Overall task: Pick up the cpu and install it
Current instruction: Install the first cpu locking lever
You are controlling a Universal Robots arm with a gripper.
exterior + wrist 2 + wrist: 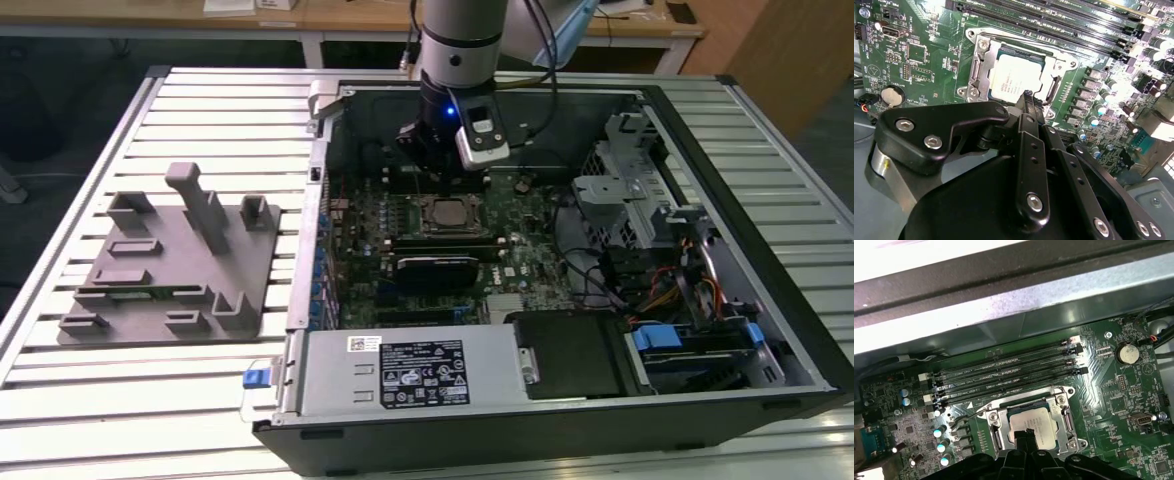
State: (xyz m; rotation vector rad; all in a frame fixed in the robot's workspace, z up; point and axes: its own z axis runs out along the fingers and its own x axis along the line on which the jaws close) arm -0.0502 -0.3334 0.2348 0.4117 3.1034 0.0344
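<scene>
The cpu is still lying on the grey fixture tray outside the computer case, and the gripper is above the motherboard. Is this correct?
Not quite. The cpu lies in the motherboard socket inside the computer case, not on the grey fixture tray; both wrist views show it. The gripper is indeed above the motherboard.

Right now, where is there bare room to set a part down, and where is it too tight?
Bare slatted table lies behind the grey fixture tray, and in front of it. Inside the computer case it is crowded: the tool hangs over the cpu in its socket, with drive cages and cables on the exterior view's right.
</scene>
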